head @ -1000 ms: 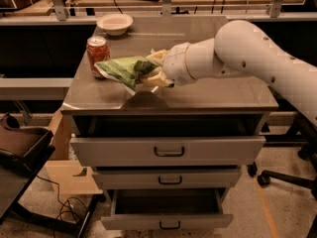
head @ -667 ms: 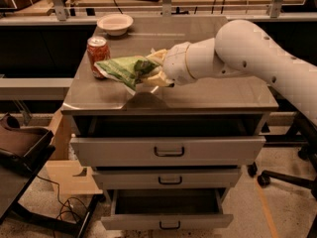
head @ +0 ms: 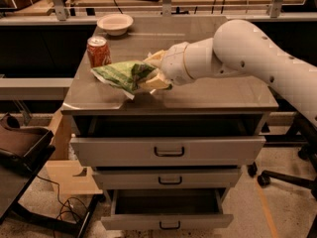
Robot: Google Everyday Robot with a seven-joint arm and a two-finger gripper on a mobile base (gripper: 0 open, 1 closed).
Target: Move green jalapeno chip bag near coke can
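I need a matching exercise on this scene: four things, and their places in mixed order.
1. red aluminium coke can
2. shallow white bowl
3. wrinkly green foil chip bag
4. two-finger gripper

a. back left of the tabletop
b. being let go, just in front of the can
c. over the tabletop's middle, opening around the bag
d. upright near the left edge

Pairs: 1-d, 2-a, 3-b, 4-c.

Tabletop (head: 223, 90): coke can (head: 98, 51), bowl (head: 115, 23) (gripper (head: 151, 72) above, releasing bag (head: 119, 75))
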